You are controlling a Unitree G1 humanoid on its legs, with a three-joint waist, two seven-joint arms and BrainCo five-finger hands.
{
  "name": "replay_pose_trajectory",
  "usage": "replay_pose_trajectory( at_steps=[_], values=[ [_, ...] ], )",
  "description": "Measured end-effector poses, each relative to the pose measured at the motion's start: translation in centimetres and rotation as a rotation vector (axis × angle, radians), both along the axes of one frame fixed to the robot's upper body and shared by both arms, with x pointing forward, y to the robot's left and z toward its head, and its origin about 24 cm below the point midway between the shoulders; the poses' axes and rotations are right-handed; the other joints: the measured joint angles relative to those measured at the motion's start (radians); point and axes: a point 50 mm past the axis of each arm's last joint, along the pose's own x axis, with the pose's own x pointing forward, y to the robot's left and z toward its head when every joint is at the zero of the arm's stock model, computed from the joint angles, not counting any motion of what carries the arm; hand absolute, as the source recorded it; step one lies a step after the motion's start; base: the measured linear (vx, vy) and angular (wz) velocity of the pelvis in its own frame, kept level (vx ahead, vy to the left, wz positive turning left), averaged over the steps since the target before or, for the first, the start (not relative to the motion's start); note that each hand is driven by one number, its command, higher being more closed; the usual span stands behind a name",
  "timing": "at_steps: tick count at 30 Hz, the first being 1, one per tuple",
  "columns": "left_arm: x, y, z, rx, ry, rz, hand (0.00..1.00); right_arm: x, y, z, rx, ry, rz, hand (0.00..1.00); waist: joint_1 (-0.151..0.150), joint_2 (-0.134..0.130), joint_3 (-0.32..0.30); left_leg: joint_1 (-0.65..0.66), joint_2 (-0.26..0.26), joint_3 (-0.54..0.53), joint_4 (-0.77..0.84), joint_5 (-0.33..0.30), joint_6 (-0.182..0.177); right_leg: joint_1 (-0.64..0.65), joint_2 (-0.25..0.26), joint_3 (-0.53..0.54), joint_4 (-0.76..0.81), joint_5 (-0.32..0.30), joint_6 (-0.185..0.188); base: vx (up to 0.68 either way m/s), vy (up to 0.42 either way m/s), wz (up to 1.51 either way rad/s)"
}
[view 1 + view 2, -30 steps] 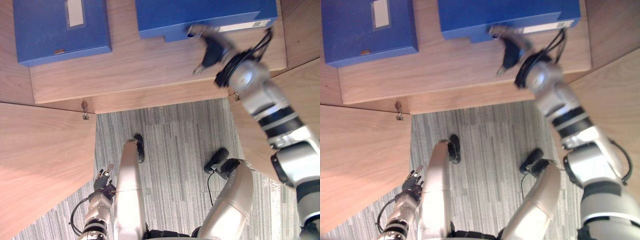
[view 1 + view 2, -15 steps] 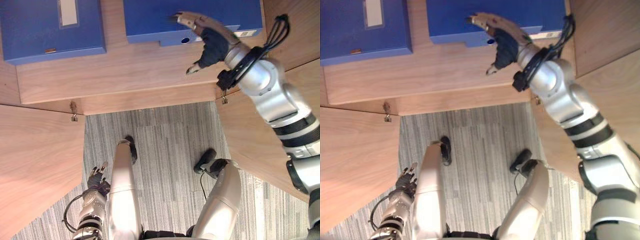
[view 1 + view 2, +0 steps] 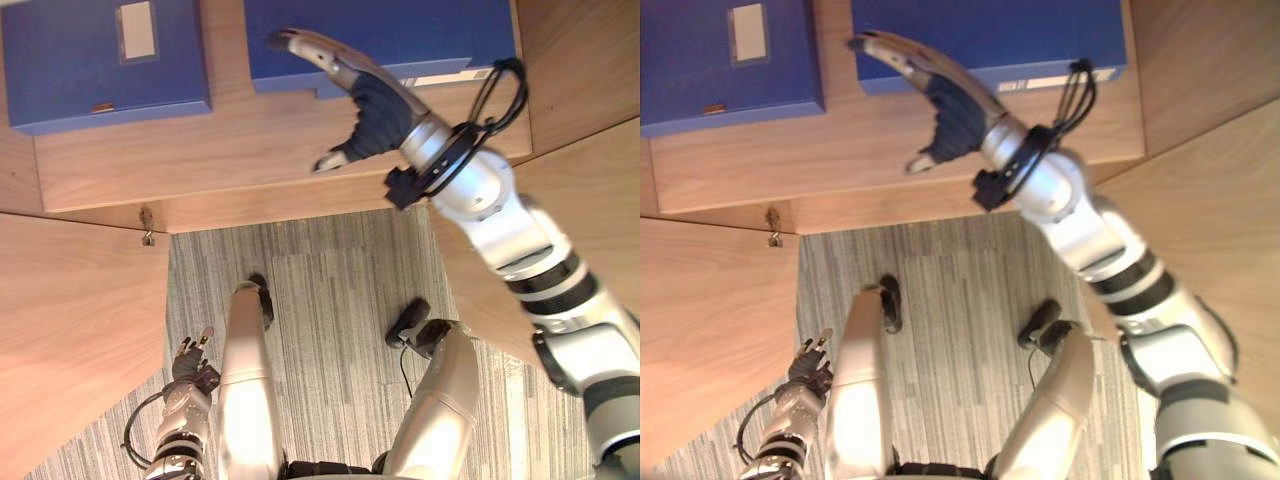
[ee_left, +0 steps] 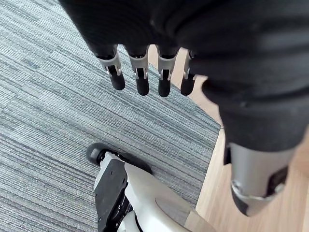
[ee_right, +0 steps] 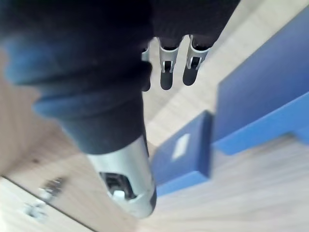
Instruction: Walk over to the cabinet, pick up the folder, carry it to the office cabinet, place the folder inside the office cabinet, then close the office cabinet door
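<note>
Mostly the head views take in a pale wooden cabinet shelf point(image 3: 250, 150) flanked by two opened doors, the left door point(image 3: 70, 330) and the right door point(image 3: 590, 190), with grey striped carpet point(image 3: 330, 290) in front. Two blue folders lie flat on the shelf, a narrow gap apart. The right folder point(image 3: 420, 30) has a white label strip point(image 3: 440, 77) along its near edge, and the left folder point(image 3: 70, 70) carries a pale label point(image 3: 137, 30) on top. The right arm point(image 3: 520, 240) comes in from the lower right, bent at the elbow, and stretches diagonally across the shelf toward the robot's left. The right hand point(image 3: 375, 105) is held out flat with its fingers point(image 3: 300, 45) straight and close together, their tips over the near left corner of the right folder. Its thumb point(image 3: 330, 160) is spread away over bare shelf wood. It grasps nothing, and whether the fingertips touch the folder cannot be told. The right wrist view shows the same straight fingers above the wood, with both folders beyond them. The left hand point(image 3: 190, 362) hangs low over the carpet, relaxed and empty. A small metal latch point(image 3: 148, 225) sits at the shelf's front edge by the left door.
</note>
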Motion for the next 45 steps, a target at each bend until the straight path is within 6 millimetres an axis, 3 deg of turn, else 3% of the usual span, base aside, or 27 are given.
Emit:
replay_pose_trajectory(
  at_steps=[3, 8, 13, 18, 21, 24, 34, 45],
  values=[
    [-0.1, 0.0, 0.0, 0.011, 0.006, 0.016, 0.00, -0.9, 1.8, -0.9, 0.149, 0.057, 0.130, 0.00, 0.016, 0.000, 0.000, 0.000, -0.011, -0.007, -0.001, 0.000, 0.001, 0.013, -0.006, -0.008, -0.001, 0.000, 0.000, 0.03, 0.036, 0.13],
    [-0.6, 0.3, -0.2, 0.033, 0.024, 0.050, 0.00, 0.0, 3.5, -1.9, 0.317, 0.180, 0.175, 0.00, 0.038, 0.002, -0.001, -0.001, -0.025, -0.022, -0.001, 0.000, 0.000, 0.038, -0.018, -0.030, -0.008, -0.002, 0.003, 0.03, 0.040, 0.10],
    [-1.6, 0.1, -1.2, 0.034, 0.084, 0.088, 0.00, 3.1, 4.5, -4.4, 0.490, 0.417, 0.132, 0.00, 0.062, 0.006, -0.003, -0.002, -0.038, -0.035, -0.003, -0.004, -0.006, 0.063, -0.022, -0.052, -0.028, -0.003, 0.013, 0.02, 0.044, 0.06],
    [-1.8, -0.7, -1.7, 0.026, 0.108, 0.096, 0.00, 5.9, 4.1, -6.2, 0.587, 0.580, 0.042, 0.00, 0.085, 0.021, -0.009, -0.007, -0.051, -0.037, -0.004, -0.004, -0.005, 0.074, -0.033, -0.059, -0.037, 0.002, 0.020, 0.03, 0.034, 0.08],
    [-1.6, -1.8, -2.0, -0.004, 0.115, 0.095, 0.00, 7.2, 3.1, -5.9, 0.685, 0.638, 0.007, 0.00, 0.102, 0.046, -0.020, -0.024, -0.056, -0.045, -0.002, -0.004, -0.003, 0.077, -0.035, -0.074, -0.046, 0.005, 0.024, 0.03, 0.029, 0.07],
    [-1.4, -2.2, -2.0, -0.021, 0.109, 0.100, 0.00, 7.8, 3.0, -5.7, 0.718, 0.680, 0.004, 0.00, 0.104, 0.048, -0.021, -0.025, -0.065, -0.048, -0.001, -0.001, 0.002, 0.080, -0.041, -0.079, -0.044, 0.008, 0.020, 0.04, 0.022, 0.06],
    [-0.9, -4.0, -2.2, -0.061, 0.105, 0.084, 0.00, 8.6, 3.2, -4.3, 0.733, 0.677, -0.010, 0.00, 0.116, 0.098, -0.037, -0.050, -0.077, -0.055, 0.021, -0.011, 0.003, 0.066, -0.065, -0.081, -0.013, -0.002, 0.032, 0.02, -0.010, 0.05],
    [-1.2, -4.3, -2.6, -0.068, 0.129, 0.087, 0.00, 10.5, 1.1, -4.4, 0.775, 0.726, -0.129, 0.00, 0.110, 0.112, -0.045, -0.054, -0.074, -0.053, 0.035, -0.014, 0.011, 0.051, -0.067, -0.068, 0.004, -0.005, 0.025, 0.01, -0.014, 0.00]
  ],
)
